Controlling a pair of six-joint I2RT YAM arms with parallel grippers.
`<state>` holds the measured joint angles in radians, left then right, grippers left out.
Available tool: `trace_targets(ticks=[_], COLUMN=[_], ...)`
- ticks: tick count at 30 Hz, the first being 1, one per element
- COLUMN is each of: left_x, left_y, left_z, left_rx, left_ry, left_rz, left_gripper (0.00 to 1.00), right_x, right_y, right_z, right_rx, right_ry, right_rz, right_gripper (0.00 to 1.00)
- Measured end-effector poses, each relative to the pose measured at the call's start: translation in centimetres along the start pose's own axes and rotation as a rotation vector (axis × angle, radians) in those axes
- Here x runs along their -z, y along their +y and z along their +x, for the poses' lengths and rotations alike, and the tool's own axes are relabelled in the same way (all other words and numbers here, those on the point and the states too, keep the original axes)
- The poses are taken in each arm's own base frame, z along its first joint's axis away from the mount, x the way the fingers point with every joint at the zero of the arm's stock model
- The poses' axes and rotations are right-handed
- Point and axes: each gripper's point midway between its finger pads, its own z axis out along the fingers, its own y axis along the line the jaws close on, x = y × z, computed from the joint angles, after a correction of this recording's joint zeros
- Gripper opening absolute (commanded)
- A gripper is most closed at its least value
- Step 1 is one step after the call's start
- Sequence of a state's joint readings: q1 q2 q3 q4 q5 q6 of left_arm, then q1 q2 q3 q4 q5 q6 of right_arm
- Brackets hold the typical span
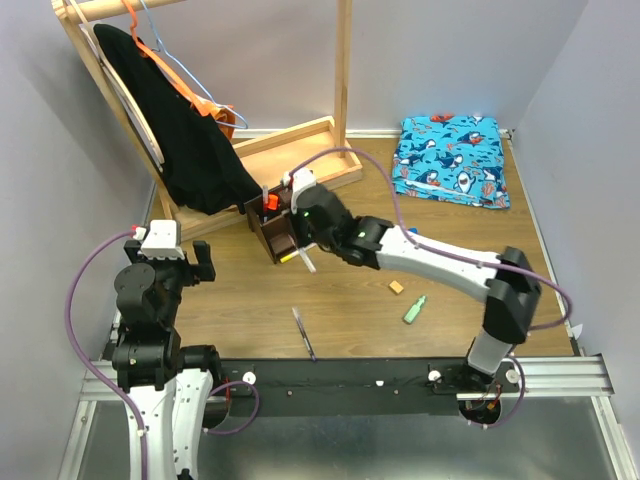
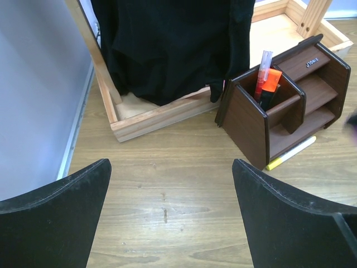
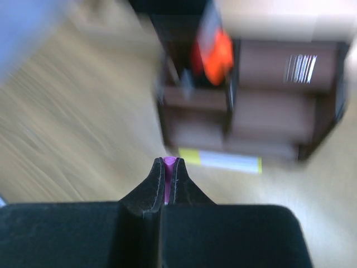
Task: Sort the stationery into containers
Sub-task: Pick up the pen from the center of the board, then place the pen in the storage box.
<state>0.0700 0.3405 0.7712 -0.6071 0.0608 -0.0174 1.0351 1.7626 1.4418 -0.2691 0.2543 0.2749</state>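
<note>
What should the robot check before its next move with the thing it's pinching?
1. Right gripper shut on the pink-tipped pen: ok.
2. Organiser standing upright, tops open: ok.
3. Room left in the tall compartment beside the orange marker: cannot tell.
4. Yellow-white pen put away: not ok, it lies outside along the organiser's front.
5. Left gripper open and apart from the organiser: ok.
6. Eraser and green highlighter sorted: not ok, both lie on the table.
</note>
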Motion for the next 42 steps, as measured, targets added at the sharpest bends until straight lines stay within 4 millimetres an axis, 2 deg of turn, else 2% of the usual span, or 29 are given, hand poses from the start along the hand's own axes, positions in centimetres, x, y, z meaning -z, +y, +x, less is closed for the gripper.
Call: trace_targets(ticks=[2,3,4,6,9,11,15,19,22,27,31,37,42], left_x=[-0.2,-0.2,-0.4,-0.7,-1.2,-1.5,-2.0,-2.4,-2.7,-3.2,-3.7,-4.2,-4.1], left_y=[0.0,0.0,0.0,0.0,0.0,0.0,0.0,0.1,0.2,0.4,0.5,0.6,0.6], left_z=[0.1,0.1,0.2,0.3,0.5,0.6,1.1,1.1,0.8,1.0,1.5,1.9,1.9], left_rx=[-0.002,-0.001,-0.001,0.001,0.005,0.006,0.004,-0.011,-0.021,-0.03,-0.037,-0.044,-0.045], left_ry=[0.006,0.008,0.014,0.024,0.038,0.051,0.081,0.106,0.114,0.138,0.168,0.188,0.186], left_rz=[0.002,0.002,0.002,0.003,0.004,0.005,0.006,0.006,0.006,0.002,0.003,0.002,-0.002], left_gripper=[0.99,0.99,0.99,0.99,0.99,0.99,0.99,0.99,0.99,0.99,0.99,0.99,0.99], right_x=[2.3,3.0,4.5,6.4,7.3,6.5,4.2,1.7,0.9,-0.3,-2.1,-4.1,-4.6], right_y=[1.2,1.5,2.1,3.0,3.9,4.6,5.1,4.9,4.3,1.9,0.3,0.2,0.4], right_z=[-6.1,-7.7,-11.1,-14.7,-17.4,-18.4,-18.1,-16.5,-16.5,-16.9,-16.2,-14.5,-14.3], right_rx=[0.007,0.011,0.023,0.046,0.087,0.118,0.187,0.26,0.282,0.278,0.271,0.255,0.238], right_ry=[-0.195,-0.256,-0.386,-0.562,-0.726,-0.81,-0.901,-0.954,-0.997,-1.038,-1.021,-0.978,-0.969], right_rz=[-0.068,-0.088,-0.125,-0.174,-0.213,-0.229,-0.234,-0.223,-0.208,-0.162,-0.137,-0.146,-0.16], right_gripper=[0.01,0.01,0.01,0.01,0.01,0.01,0.01,0.01,0.01,0.01,0.01,0.01,0.01])
